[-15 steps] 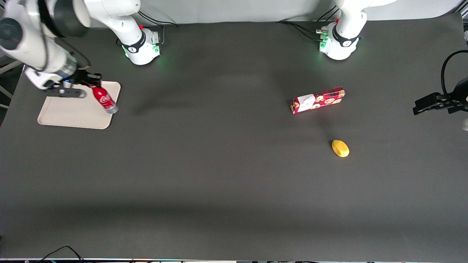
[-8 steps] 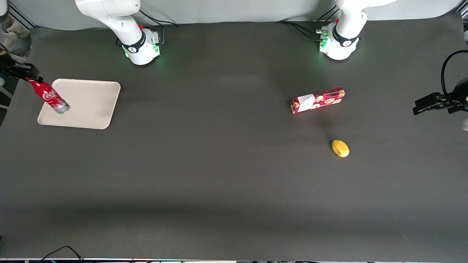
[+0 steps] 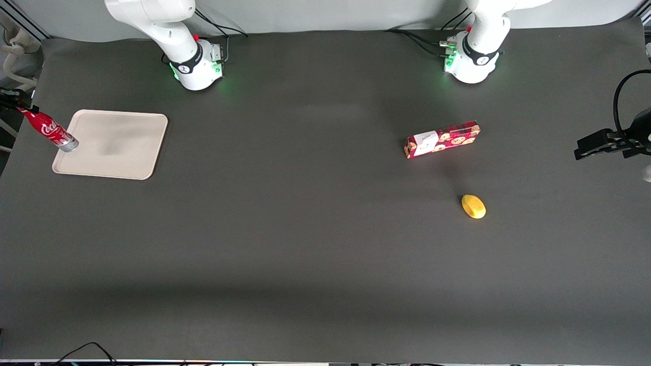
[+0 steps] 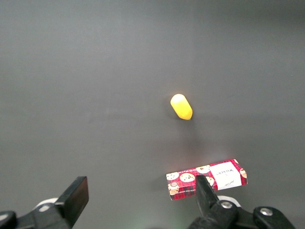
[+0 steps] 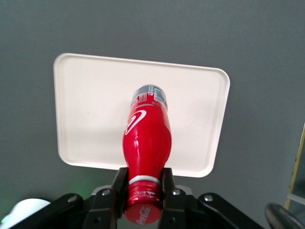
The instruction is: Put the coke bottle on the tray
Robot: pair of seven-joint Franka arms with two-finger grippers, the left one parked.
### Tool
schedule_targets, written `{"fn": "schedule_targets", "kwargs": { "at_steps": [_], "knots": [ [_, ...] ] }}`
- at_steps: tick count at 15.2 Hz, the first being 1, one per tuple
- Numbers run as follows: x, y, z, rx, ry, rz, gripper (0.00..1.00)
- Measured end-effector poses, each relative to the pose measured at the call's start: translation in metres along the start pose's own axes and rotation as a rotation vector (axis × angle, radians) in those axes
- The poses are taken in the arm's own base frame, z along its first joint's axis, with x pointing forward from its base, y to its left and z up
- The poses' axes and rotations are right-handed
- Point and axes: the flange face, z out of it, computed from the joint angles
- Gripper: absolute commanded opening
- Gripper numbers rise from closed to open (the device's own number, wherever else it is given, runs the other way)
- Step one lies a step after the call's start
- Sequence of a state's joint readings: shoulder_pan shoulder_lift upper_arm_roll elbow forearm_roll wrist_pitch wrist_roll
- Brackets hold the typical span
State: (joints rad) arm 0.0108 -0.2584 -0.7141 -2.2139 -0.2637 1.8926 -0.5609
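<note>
The coke bottle [image 3: 51,133] is red with white script and a silvery base, and it hangs tilted in the air, held by its neck. My right gripper [image 3: 21,108] is shut on that neck just under the red cap, at the working arm's end of the table. The wrist view shows the gripper [image 5: 143,180] with a finger on each side of the bottle [image 5: 147,138]. The bottle's base points at the beige tray [image 5: 86,105] below it. In the front view the base overlaps the edge of the tray [image 3: 122,147]. The tray lies flat and holds nothing.
A red cookie box [image 3: 441,139] and a small yellow object [image 3: 473,206] lie toward the parked arm's end of the table; the left wrist view also shows the box [image 4: 207,179] and the yellow object [image 4: 181,106]. The table's side edge runs close beside the tray.
My gripper has carried the bottle from over the tray's parked-arm side across to its edge at the working arm's end. Most of the arm has left the front view.
</note>
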Motion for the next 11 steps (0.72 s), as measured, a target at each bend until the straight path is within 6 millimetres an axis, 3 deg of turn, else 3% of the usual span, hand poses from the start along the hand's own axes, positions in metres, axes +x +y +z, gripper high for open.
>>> {"fn": "schedule_targets", "kwargs": {
  "at_steps": [4, 11],
  "knots": [
    [-0.014, 0.026, 0.041, -0.026, -0.009, -0.068, 0.00],
    [-0.008, 0.035, 0.081, -0.101, -0.142, -0.155, 0.00]
  ]
}}
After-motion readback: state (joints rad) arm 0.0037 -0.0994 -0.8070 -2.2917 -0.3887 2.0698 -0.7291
